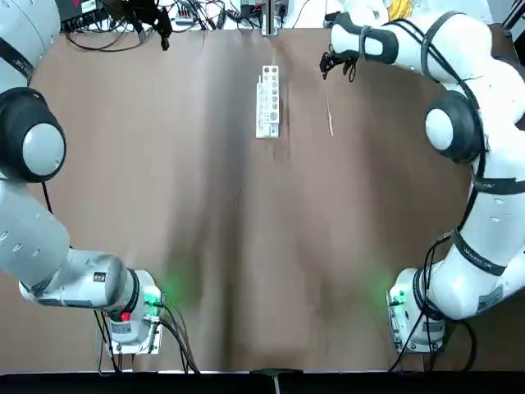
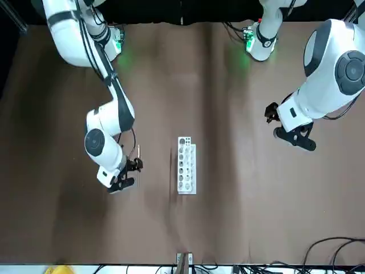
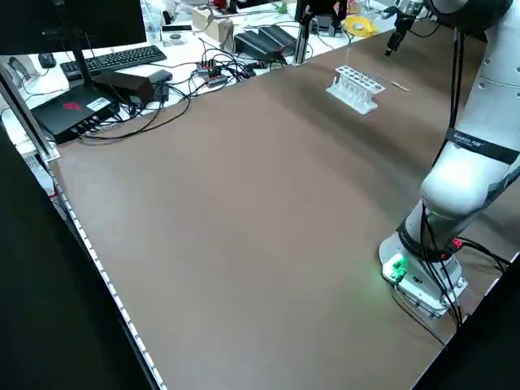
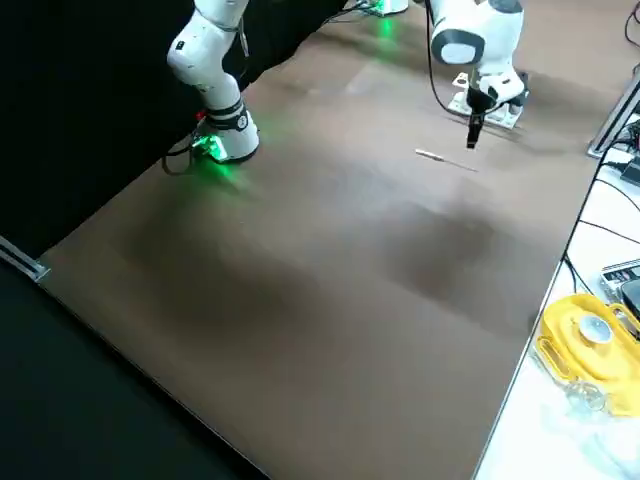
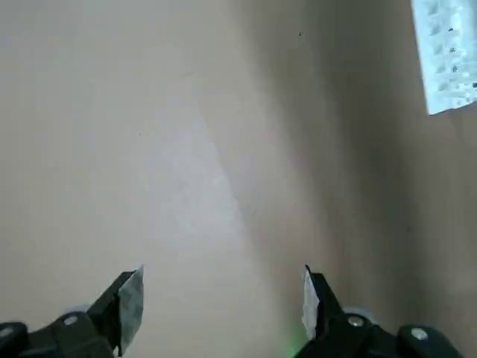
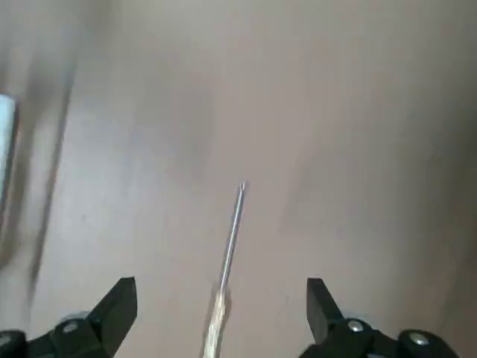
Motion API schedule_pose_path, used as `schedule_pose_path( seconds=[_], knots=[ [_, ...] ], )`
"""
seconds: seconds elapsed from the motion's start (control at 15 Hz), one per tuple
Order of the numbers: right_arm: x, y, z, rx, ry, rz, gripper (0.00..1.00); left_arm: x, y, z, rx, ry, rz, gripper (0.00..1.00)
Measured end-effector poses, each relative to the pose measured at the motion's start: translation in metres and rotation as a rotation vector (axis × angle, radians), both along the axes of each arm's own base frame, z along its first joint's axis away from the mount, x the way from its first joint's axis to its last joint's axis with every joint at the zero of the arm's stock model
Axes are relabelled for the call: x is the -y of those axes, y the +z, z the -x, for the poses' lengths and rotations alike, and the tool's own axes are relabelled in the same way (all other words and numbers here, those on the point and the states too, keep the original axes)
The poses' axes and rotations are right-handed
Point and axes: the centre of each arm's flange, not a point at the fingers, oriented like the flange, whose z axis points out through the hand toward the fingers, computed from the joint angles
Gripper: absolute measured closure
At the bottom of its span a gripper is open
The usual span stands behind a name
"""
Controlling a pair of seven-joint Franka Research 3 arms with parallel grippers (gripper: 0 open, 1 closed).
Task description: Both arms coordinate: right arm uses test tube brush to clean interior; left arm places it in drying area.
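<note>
With its empty fingers spread wide, the right gripper (image 6: pixel 222 317) hangs above the test tube brush (image 6: pixel 227 265) lying beside the rack (image 1: pixel 267 102) — best centred and squared across the thin stick before closing gently — while the empty left gripper (image 5: pixel 223 309) waits open, well apart.

brush (image 6: pixel 229 261) on tabletop (image 6: pixel 358 134) — between open fingertips (image 6: pixel 128 298)

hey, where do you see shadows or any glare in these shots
Top view: dark soft bands on the table, green glow beside both arm bases. Left wrist view: a pale sheen on the tabletop, a dark band toward the rack. Right wrist view: a thin shadow along the brush.
</note>
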Motion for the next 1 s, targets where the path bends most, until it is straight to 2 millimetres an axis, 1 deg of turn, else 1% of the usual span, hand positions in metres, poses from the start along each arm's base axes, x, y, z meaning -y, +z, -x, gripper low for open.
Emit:
schedule_pose_path(
  seconds=[0.13, 0.2, 0.27, 0.33, 0.4, 0.47, 0.53, 0.67, 0.73, 0.8, 0.87, 0.93, 1.0],
  knots=[
    [-0.002, -0.024, -0.005, 0.031, -0.003, -0.009, 0.00, 0.000, 0.003, 0.001, 0.005, 0.001, 0.000, 0.00],
    [-0.002, -0.037, -0.006, 0.029, -0.004, -0.008, 0.04, -0.002, 0.006, 0.001, 0.009, 0.002, 0.000, 0.00],
    [-0.002, -0.047, -0.006, 0.023, -0.004, -0.006, 0.05, -0.003, 0.010, 0.002, 0.017, 0.005, 0.001, 0.00],
    [-0.003, -0.055, -0.006, 0.018, -0.004, -0.004, 0.07, -0.008, 0.016, 0.003, 0.027, 0.012, 0.001, 0.00],
    [-0.005, -0.067, -0.008, 0.009, -0.001, -0.001, 0.12, -0.019, 0.026, 0.004, 0.041, 0.028, 0.001, 0.00],
    [-0.006, -0.072, -0.008, 0.004, 0.000, 0.001, 0.14, -0.025, 0.028, 0.004, 0.043, 0.036, 0.001, 0.00],
    [-0.007, -0.076, -0.007, -0.001, 0.001, 0.003, 0.19, -0.028, 0.030, 0.004, 0.044, 0.043, 0.000, 0.00],
    [-0.009, -0.083, -0.005, -0.017, 0.005, 0.008, 0.21, -0.032, 0.034, 0.005, 0.050, 0.052, 0.000, 0.00],
    [-0.010, -0.085, -0.003, -0.028, 0.007, 0.012, 0.24, -0.034, 0.037, 0.007, 0.056, 0.057, -0.001, 0.00],
    [-0.011, -0.087, -0.002, -0.037, 0.009, 0.015, 0.25, -0.037, 0.041, 0.008, 0.062, 0.063, -0.001, 0.00],
    [-0.012, -0.089, -0.001, -0.043, 0.010, 0.017, 0.30, -0.041, 0.046, 0.009, 0.069, 0.071, -0.001, 0.00],
    [-0.012, -0.091, 0.000, -0.048, 0.010, 0.019, 0.30, -0.046, 0.050, 0.010, 0.076, 0.078, -0.001, 0.00],
    [-0.012, -0.093, 0.001, -0.057, 0.010, 0.022, 0.34, -0.049, 0.055, 0.011, 0.083, 0.088, -0.001, 0.00]
  ],
)
